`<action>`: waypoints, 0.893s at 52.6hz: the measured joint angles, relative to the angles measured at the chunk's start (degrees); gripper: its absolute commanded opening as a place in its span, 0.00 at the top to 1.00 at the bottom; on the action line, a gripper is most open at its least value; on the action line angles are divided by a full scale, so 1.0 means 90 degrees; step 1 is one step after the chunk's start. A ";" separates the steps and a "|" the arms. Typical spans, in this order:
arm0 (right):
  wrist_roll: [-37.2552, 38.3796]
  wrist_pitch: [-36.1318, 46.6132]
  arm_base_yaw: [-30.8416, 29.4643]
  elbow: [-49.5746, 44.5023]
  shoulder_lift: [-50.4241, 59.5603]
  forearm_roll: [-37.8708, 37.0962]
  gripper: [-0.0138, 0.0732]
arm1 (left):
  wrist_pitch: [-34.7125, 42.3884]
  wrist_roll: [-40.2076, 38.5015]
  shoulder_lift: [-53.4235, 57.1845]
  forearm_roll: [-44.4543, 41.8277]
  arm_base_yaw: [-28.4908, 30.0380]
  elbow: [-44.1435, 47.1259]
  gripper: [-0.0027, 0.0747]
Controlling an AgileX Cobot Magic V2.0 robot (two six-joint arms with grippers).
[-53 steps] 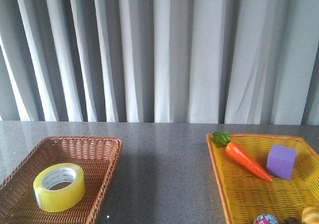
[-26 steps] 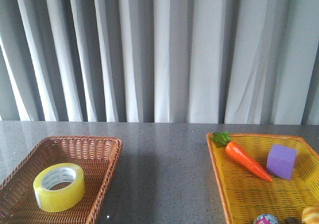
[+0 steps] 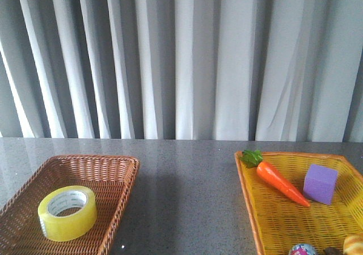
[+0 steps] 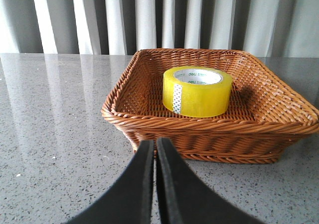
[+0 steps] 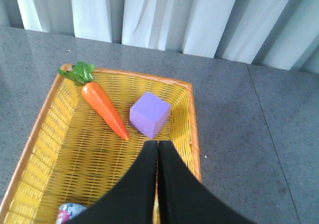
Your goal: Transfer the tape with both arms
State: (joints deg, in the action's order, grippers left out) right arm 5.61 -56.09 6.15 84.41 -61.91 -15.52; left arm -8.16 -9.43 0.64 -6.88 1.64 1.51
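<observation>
The tape point(image 3: 67, 212), a wide yellow roll with a white printed core, lies flat in the brown wicker basket point(image 3: 122, 178) at the front left. It also shows in the left wrist view point(image 4: 197, 91). My left gripper point(image 4: 154, 143) is shut and empty, low over the table just outside the basket's near wall point(image 4: 209, 139). My right gripper point(image 5: 158, 144) is shut and empty, high up and well short of the purple cube in the yellow basket point(image 5: 47, 134). Neither arm shows in the front view.
The yellow basket point(image 3: 252, 198) at the front right holds an orange carrot point(image 3: 278, 181), the purple cube point(image 3: 320, 183) and small items at its near end. Grey curtains point(image 3: 181, 62) hang behind the speckled grey table point(image 3: 187, 198).
</observation>
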 measured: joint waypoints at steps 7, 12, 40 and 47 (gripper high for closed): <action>-0.0085 0.0945 0.0000 -0.0829 0.0707 0.0069 0.85 | 0.0000 0.0000 0.0000 -0.0007 0.0000 0.0000 0.97; -0.0267 0.1509 0.0000 -0.1975 0.1617 0.0334 0.85 | 0.0000 0.0000 0.0000 -0.0013 0.0000 0.0000 0.97; -0.1601 0.4298 0.0000 -0.8443 0.6348 0.2833 0.85 | 0.0000 -0.0005 0.0000 -0.0018 0.0000 0.0000 0.97; -0.1623 0.4912 0.0000 -0.9192 0.6727 0.2920 0.85 | 0.0000 -0.0005 0.0000 -0.0018 0.0000 0.0000 0.97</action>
State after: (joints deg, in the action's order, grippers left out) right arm -9.00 -11.88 6.15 1.68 -1.36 10.76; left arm -8.16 -9.47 0.64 -7.04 1.64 1.51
